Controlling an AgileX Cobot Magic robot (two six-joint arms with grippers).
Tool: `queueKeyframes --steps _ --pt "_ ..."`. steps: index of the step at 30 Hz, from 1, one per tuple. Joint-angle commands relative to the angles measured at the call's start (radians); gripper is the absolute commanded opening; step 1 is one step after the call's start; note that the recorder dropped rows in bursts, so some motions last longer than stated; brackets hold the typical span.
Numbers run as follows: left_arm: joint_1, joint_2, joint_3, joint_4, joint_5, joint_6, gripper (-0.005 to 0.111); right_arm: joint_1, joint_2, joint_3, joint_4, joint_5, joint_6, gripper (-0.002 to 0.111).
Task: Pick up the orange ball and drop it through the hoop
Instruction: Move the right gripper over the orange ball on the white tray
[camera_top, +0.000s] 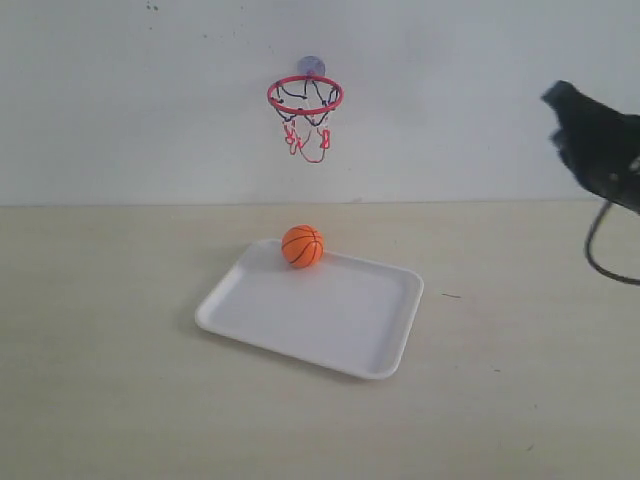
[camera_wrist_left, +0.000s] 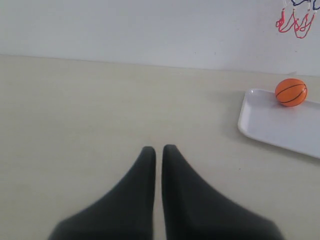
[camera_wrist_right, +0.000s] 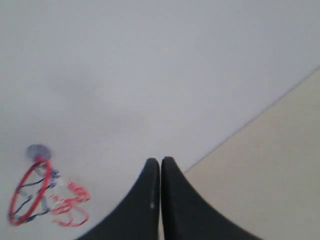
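Backdrop: white wall (camera_top: 120, 100) above a pale surface (camera_top: 110, 390).
Item: white tray (camera_top: 335, 325) lying on the surface.
Item: orange ball (camera_top: 302, 246), loose in the tray's far corner, lower than the hoop (camera_top: 306, 108) mounted on the wall.
My left pincer (camera_wrist_left: 158, 148): tips together, holding nothing, low over the surface, ball well apart.
My right pincer (camera_wrist_right: 160, 161): tips together, raised toward the wall, ball out of its sight.
Step, by my judgement: pickup not yet begun. Next I must part a pincer and lower it around the ball.
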Motion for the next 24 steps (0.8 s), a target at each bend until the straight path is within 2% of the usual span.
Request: queueKeyframes --steps 1,3,4,6,9,12,14,15,18,19,21,24 --pt "0.003 -0.004 0.004 -0.007 -0.014 -0.007 0.004 0.004 0.238 -0.365 -1.146 -0.041 0.744 0.000" --pt "0.003 -0.004 0.004 -0.007 -0.014 -0.007 0.004 0.023 0.327 -0.530 -1.650 -0.106 1.047 0.000" --pt "0.003 -0.004 0.004 -0.007 -0.014 -0.007 0.004 0.043 0.380 -0.637 -1.761 -0.134 1.203 0.000" --pt "0.003 -0.004 0.004 -0.007 -0.012 -0.007 0.004 0.052 0.437 -0.716 -1.761 -0.200 1.219 0.000" --pt "0.003 -0.004 0.004 -0.007 -0.012 -0.007 0.004 0.086 0.500 -0.834 -1.761 -0.186 1.231 0.000" --pt "0.003 -0.004 0.004 -0.007 -0.012 -0.007 0.004 0.120 0.521 -0.883 -1.761 -0.142 1.222 0.000" --pt "0.003 -0.004 0.004 -0.007 -0.012 -0.007 0.004 0.132 0.521 -0.884 -1.761 -0.129 1.150 0.000" --pt "0.003 -0.004 0.004 -0.007 -0.012 -0.007 0.004 0.135 0.521 -0.884 -1.761 -0.151 1.049 0.000" --pt "0.003 -0.004 0.004 -0.007 -0.012 -0.007 0.004 0.136 0.514 -0.882 -1.761 -0.318 0.589 0.000" --pt "0.003 -0.004 0.004 -0.007 -0.012 -0.007 0.004 0.137 0.507 -0.882 -1.761 -0.342 0.497 0.000" --pt "0.003 -0.004 0.004 -0.007 -0.012 -0.007 0.004 0.141 0.484 -0.879 -1.761 -0.292 0.455 0.000" --pt "0.003 -0.004 0.004 -0.007 -0.012 -0.007 0.004 0.151 0.421 -0.841 -1.761 -0.059 0.389 0.000"
